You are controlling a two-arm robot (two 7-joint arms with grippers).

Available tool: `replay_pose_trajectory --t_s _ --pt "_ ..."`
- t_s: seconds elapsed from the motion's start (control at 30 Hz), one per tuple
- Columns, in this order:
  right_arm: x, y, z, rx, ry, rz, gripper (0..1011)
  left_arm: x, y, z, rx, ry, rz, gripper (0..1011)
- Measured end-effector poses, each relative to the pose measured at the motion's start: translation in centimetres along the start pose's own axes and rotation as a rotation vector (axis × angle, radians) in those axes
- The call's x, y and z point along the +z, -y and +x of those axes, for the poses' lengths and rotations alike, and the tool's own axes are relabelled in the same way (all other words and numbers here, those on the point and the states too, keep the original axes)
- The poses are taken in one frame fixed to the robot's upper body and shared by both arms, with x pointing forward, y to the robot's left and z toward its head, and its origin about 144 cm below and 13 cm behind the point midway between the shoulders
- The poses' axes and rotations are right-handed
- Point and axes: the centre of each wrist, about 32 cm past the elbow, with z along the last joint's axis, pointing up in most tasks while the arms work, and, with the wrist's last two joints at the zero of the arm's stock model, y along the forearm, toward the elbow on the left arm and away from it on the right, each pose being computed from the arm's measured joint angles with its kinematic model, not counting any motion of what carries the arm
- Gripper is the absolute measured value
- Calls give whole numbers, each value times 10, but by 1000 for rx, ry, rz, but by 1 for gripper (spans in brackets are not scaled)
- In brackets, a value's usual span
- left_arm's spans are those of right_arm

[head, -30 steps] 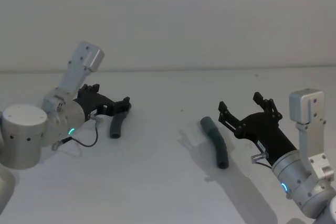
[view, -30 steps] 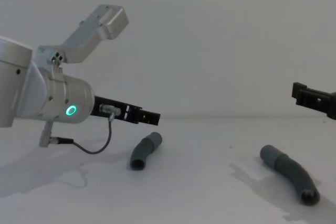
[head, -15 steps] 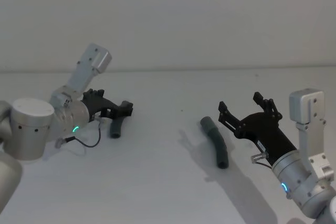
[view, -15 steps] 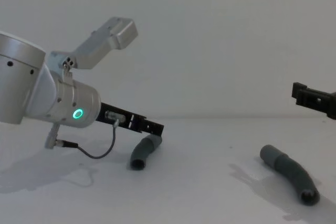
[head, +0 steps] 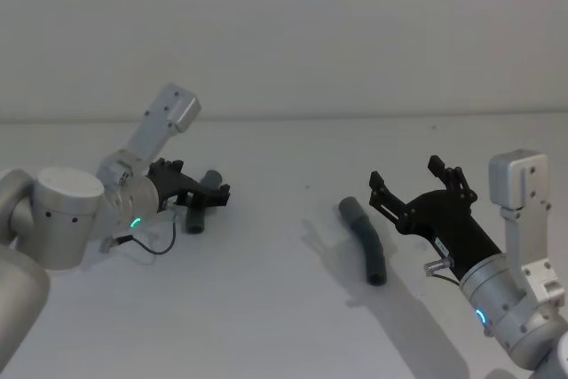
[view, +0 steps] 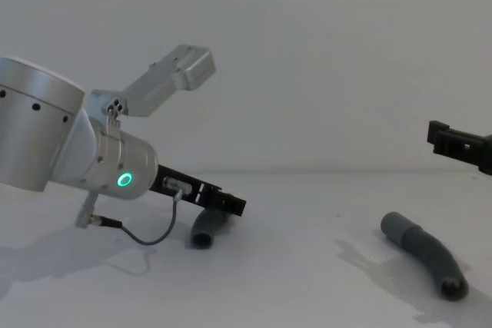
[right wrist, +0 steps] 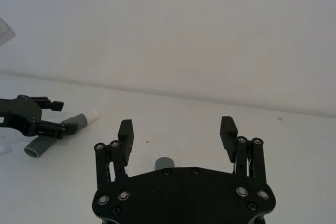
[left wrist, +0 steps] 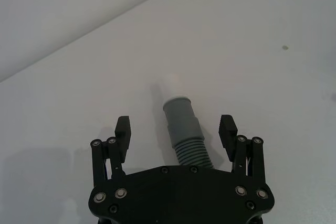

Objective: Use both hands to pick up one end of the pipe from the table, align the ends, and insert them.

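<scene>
Left black toothed claw point(left wrist: 175, 127), jaws wide, straddles short dark grey bent tube point(left wrist: 178, 111) lying on white matte counter point(head: 266, 308). Right black claw point(head: 404, 173), equally wide, hovers near longer grey tube point(head: 364, 239), not touching. Tubes look light, round, apt to roll; ribbed stretch behind collar likeliest firm hold.

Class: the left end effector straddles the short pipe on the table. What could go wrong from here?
1. The open left end effector sits low around the short pipe: closing off-centre might roll it away or scrape the table.
2. The open right end effector is apart from the long pipe: gripping that bent piece askew could make lining the two up harder.
</scene>
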Motion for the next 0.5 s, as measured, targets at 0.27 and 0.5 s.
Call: replay_pose_trajectory --t_s 0.27,0.5 --pt "0 0 0 0 0 0 1000 -1 4 -1 2 12 6 1001" --pt "0 0 0 0 0 0 1000 -2 6 -2 4 16 10 1001"
